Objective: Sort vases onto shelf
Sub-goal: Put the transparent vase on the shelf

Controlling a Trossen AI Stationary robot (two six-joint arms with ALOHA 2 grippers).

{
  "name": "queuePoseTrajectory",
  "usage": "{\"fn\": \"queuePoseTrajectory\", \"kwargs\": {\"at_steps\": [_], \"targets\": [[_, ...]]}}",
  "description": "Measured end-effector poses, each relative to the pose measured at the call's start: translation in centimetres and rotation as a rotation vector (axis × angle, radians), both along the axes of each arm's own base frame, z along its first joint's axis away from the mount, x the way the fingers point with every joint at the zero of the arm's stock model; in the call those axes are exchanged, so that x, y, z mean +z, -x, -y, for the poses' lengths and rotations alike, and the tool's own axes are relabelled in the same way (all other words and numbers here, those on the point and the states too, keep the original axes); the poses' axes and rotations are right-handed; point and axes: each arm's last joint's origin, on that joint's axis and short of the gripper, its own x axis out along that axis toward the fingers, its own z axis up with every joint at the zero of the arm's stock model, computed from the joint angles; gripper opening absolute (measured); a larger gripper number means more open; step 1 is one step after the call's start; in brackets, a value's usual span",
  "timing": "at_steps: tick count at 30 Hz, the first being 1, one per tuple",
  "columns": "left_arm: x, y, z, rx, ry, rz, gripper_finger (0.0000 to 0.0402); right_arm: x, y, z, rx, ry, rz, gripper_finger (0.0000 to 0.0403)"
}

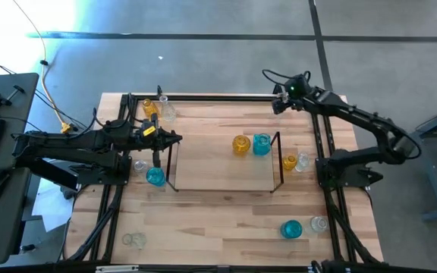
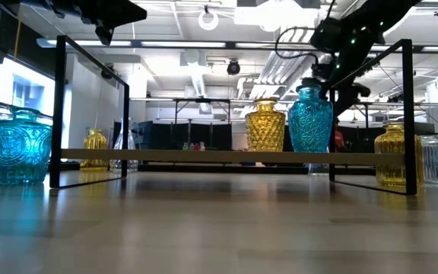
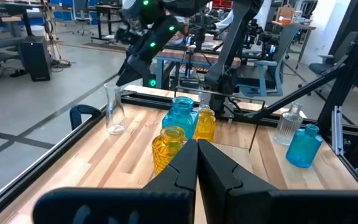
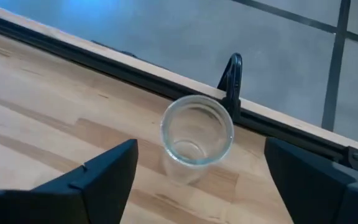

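My right arm reaches out along the table's far edge, wrist bent downward, and my right gripper [image 4: 194,171] hangs there with its fingers spread wide. Directly beneath it, seen down its open mouth, stands a clear glass vase [image 4: 196,132] on the wood, close against the black frame [image 4: 135,71] that rims the table, beside a black clip [image 4: 232,78] on that frame. Nothing is pinched; the fingers [image 4: 98,177] stand well apart on either side of the vase, not touching it.

My left arm lies stretched across the left side of the table, its left gripper [image 1: 174,139] pressed together and empty, poised above the left end of the shelf [image 1: 222,180].

On the shelf, near its right end, an amber-yellow vase [image 1: 240,145] and a turquoise vase [image 1: 261,144] stand upright just beside each other. Just outside the right wire frame sit a small amber vase [image 1: 289,162] and a clear one [image 1: 303,160]. Near the left frame stand a turquoise vase [image 1: 155,177] and a clear vase [image 1: 139,165]. An amber vase [image 1: 149,107] and a clear one [image 1: 167,112] sit at the far left corner. Toward the near edge are a turquoise vase [image 1: 291,228] with a clear neighbour [image 1: 319,224], and a lone clear vase [image 1: 134,240] on the left.
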Motion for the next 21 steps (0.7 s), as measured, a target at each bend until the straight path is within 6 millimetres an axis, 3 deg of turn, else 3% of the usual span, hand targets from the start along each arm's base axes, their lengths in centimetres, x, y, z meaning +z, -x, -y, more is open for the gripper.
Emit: {"fn": "queuePoseTrajectory", "kwargs": {"at_steps": [12,21], "targets": [[0.0,0.0,0.0,0.001,-0.001,-0.001,0.0000,-2.4,-0.5,2.7,-0.018,-0.045,-0.007,0.0311],[-0.1,0.0,0.0,0.000,-0.008,-0.009,0.0000,-3.3,-1.0,3.3,-0.021,-0.066,0.012,0.0236]]}}
